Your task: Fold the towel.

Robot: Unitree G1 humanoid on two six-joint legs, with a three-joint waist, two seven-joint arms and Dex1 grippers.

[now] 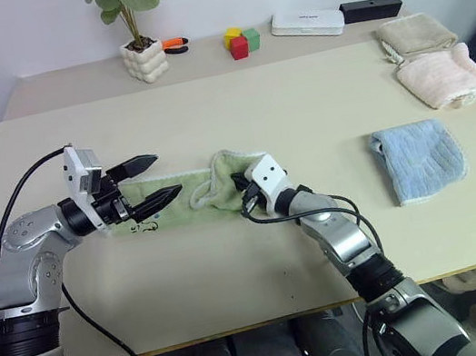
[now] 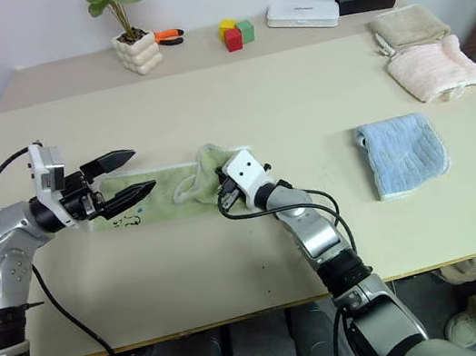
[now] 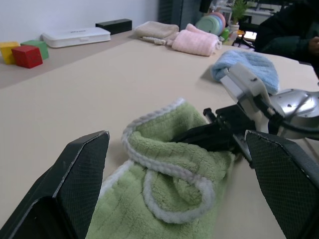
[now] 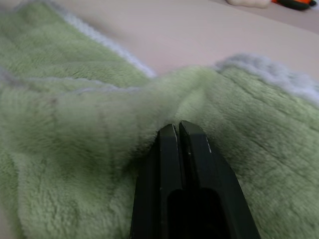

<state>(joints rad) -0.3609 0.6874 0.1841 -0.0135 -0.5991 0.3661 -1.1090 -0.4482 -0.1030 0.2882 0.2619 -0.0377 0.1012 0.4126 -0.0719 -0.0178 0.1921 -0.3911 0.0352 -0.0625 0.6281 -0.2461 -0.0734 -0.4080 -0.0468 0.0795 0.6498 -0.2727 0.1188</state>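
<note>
From my head, the towel (image 1: 187, 191) lies bunched on the bench (image 1: 234, 105) between my arms. My left pincer (image 1: 153, 178) hangs released above its flat end. My right pincer (image 1: 241, 186) is at its rumpled end. The right wrist view shows those fingers (image 4: 172, 149) clenched together against green pile, perhaps pinching a fold.

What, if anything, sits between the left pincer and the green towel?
Nothing visible. The left pincer hangs open over the towel's flat end, bare cloth beneath it. The right pincer is shut against the bunched end, away from the left one. The blue towel lies well off to the right.
</note>
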